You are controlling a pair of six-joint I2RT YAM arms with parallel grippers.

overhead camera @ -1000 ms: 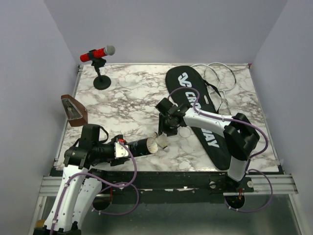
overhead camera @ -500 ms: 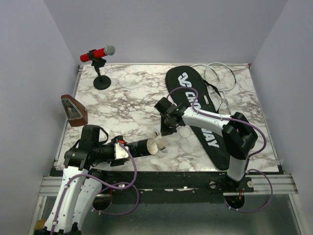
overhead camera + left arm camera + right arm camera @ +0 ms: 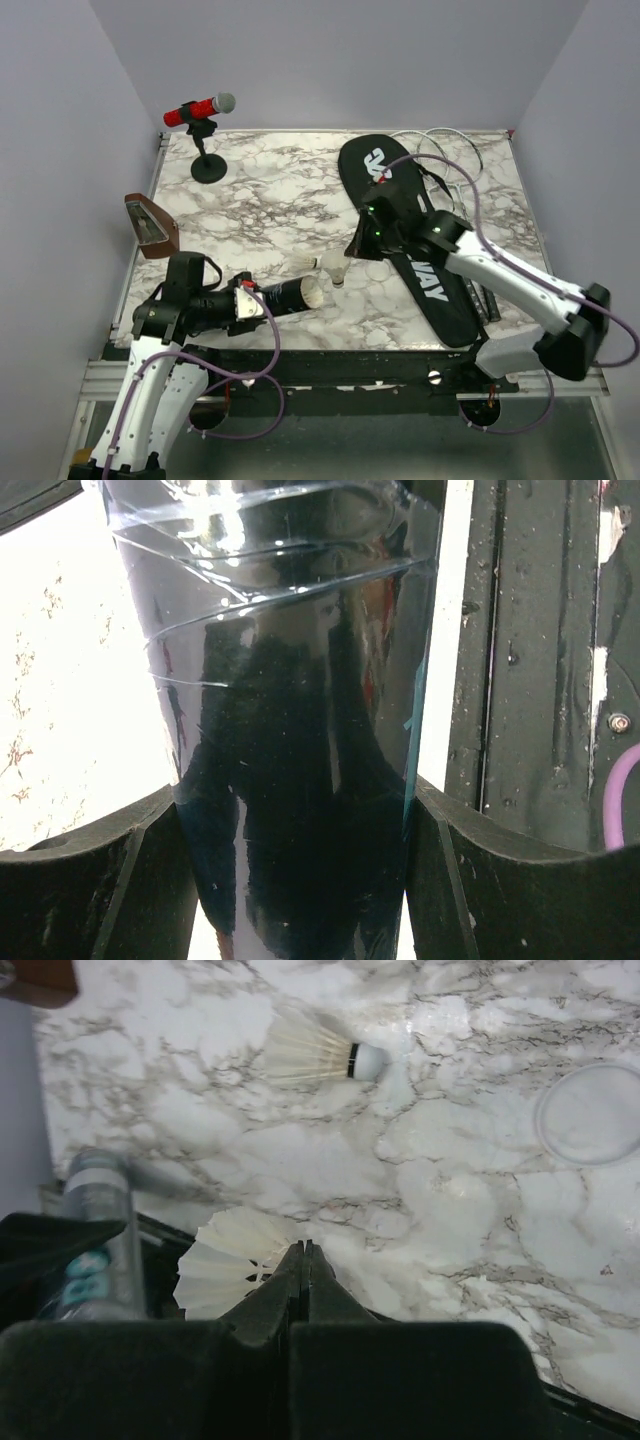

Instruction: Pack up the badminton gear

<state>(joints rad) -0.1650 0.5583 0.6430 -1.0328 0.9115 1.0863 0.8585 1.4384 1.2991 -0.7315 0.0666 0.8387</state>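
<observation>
1. Bench [image 3: 250,200]: white marble pattern. It carries all the items below except the tube and shuttlecock A, which are held above it.

2. Bag [image 3: 452,318]: black and racket-shaped, lying flat directly behind and to the right of the right jaws [image 3: 352,252]. The right arm crosses its middle. A white emblem shows at the far end, and the white letters "WAY" can be read at the near end. The rest of the word is covered.

3. Rackets [image 3: 455,148]: thin hoops beyond the right jaws, at the far edge of the bag. Dark handles show along the bag's right side.

4. Tube [image 3: 300,730]: glossy black and clamped between the left jaws [image 3: 245,303], whose two fingers close on its sides. It projects from them toward the right jaws. White shows at its open end, which sits near the right jaws but apart from them. The right wrist view shows teal markings on the tube, too blurred to read. No writing can be made out in the left wrist view.

5. Clear round disc [image 3: 590,1115]: flat on the bench, ahead and right of the right jaws.

6. Shuttlecock A [image 3: 225,1270]: its feather skirt fans out to the left of the right jaws' tips. Those jaws are pressed together with no gap, pinching it. The cork shows clear of the fingers in the top external view.

7. Shuttlecock B [image 3: 315,1055]: lying on its side on the bench, ahead of the right jaws and well apart, with its cork pointing right.
</observation>
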